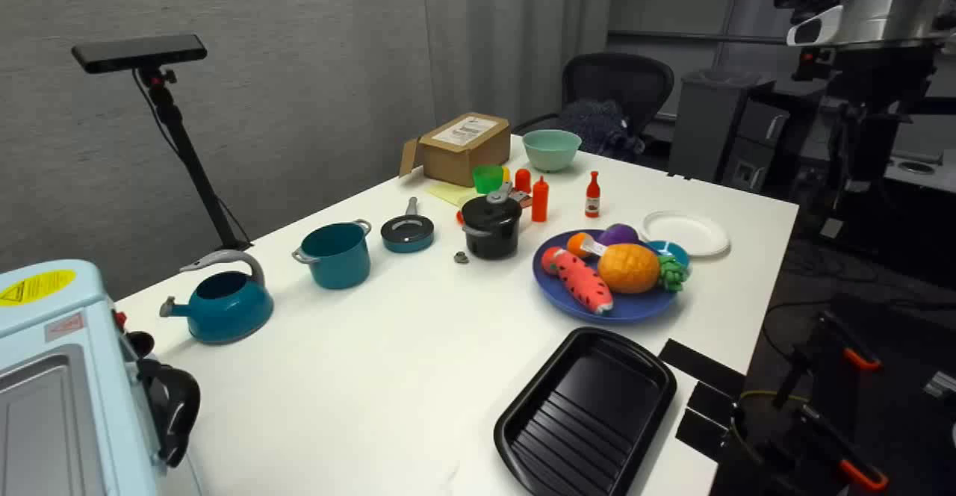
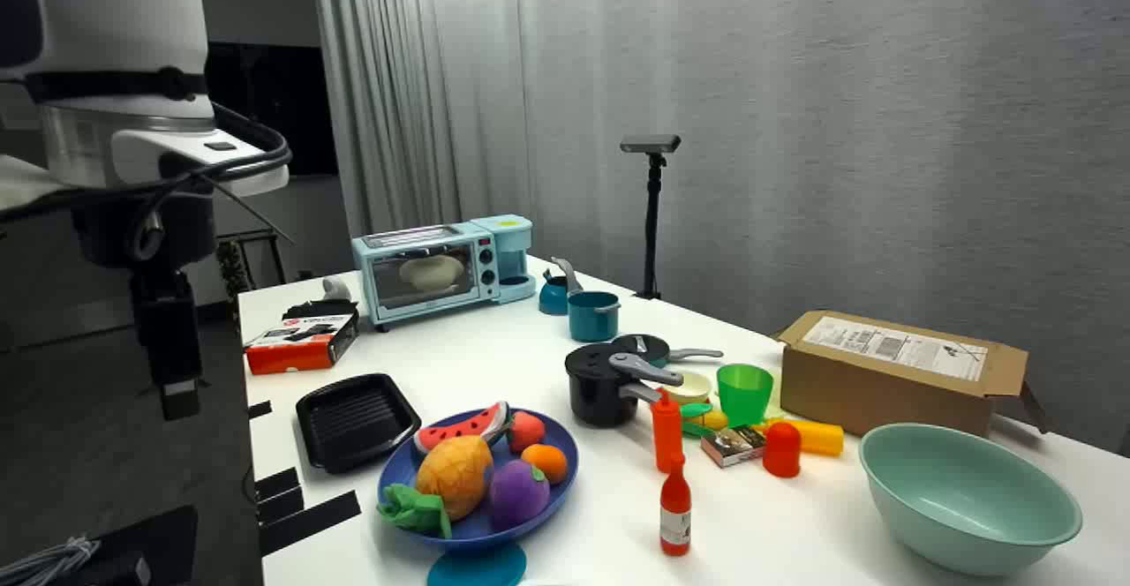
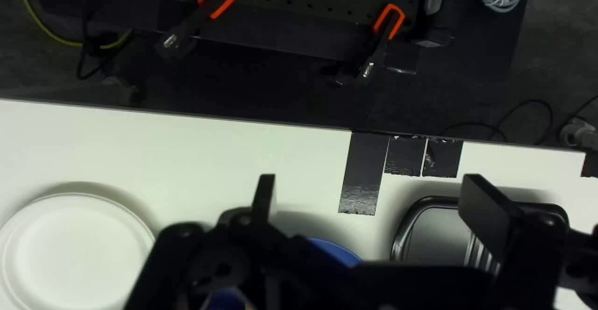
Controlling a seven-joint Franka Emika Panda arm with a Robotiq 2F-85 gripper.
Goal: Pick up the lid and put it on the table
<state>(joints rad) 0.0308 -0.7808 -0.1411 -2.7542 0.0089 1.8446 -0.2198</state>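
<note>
The lid point(image 1: 491, 211) is a round black disc with a grey handle piece over it. It sits on the small black pot point(image 1: 493, 242). The lid also shows on the pot in an exterior view point(image 2: 590, 360). The pot stands on the large white table point(image 1: 358, 391). My gripper point(image 3: 369, 181) is open, with nothing between its fingers. It hangs high near the table's edge, far from the lid, and shows in an exterior view point(image 2: 181, 399). The wrist view shows the table's edge strip point(image 3: 187, 156), and the lid is out of that view.
A blue plate point(image 1: 551, 296) with toy fruit and a black grill pan point(image 1: 590, 406) lie on the gripper's side of the table. Red bottles point(image 1: 539, 201) and a teal pan point(image 1: 408, 236) stand close to the black pot. A teal pot point(image 1: 342, 258) and a cardboard box point(image 1: 478, 154) stand farther off.
</note>
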